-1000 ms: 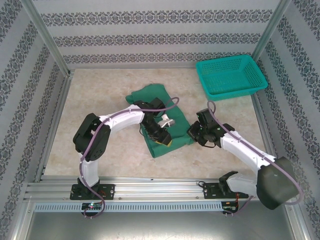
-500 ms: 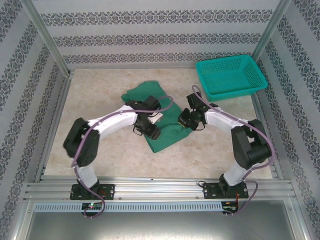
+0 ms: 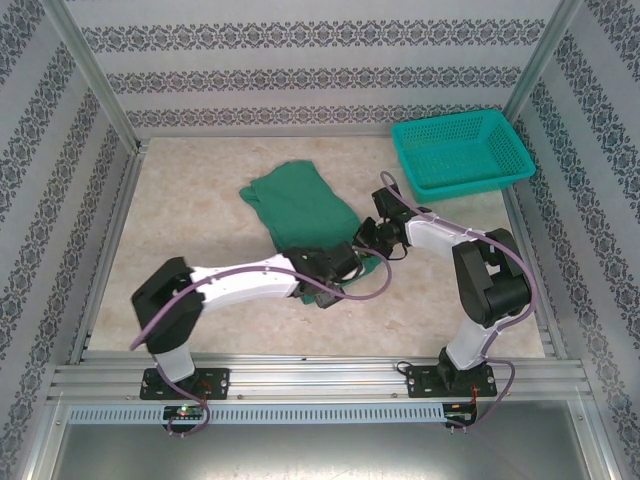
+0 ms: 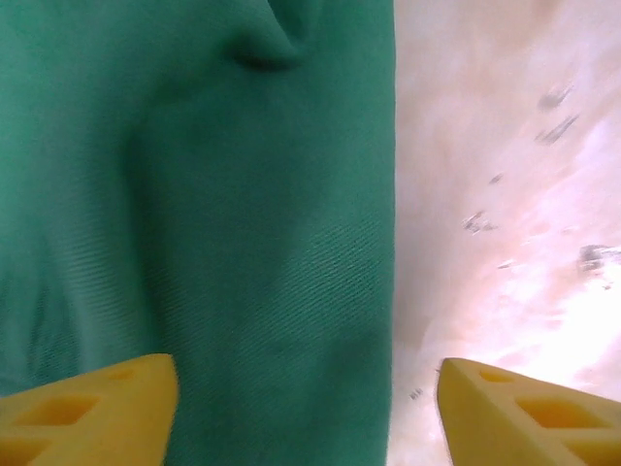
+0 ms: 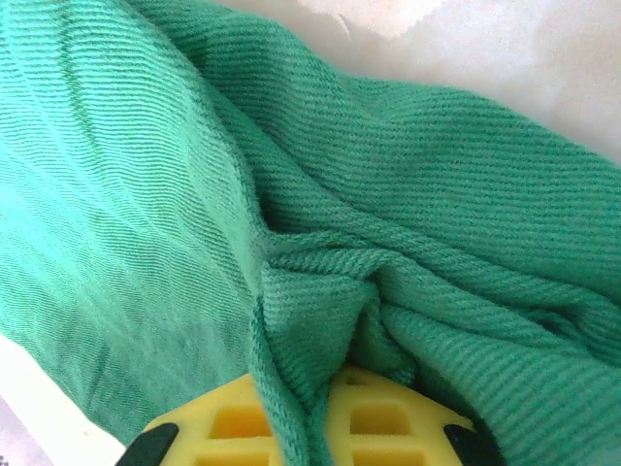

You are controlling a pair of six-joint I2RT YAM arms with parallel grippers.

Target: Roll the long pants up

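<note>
The long pants (image 3: 300,205), plain green fabric with a fine ribbed weave, lie crumpled at mid-worktop (image 3: 190,220), a pale marbled surface. The left wrist view shows the left claw (image 4: 306,398), yellow fingers apart, over the pants' straight edge. The right wrist view shows the right claw (image 5: 310,427) clamped on a bunched fold.
</note>
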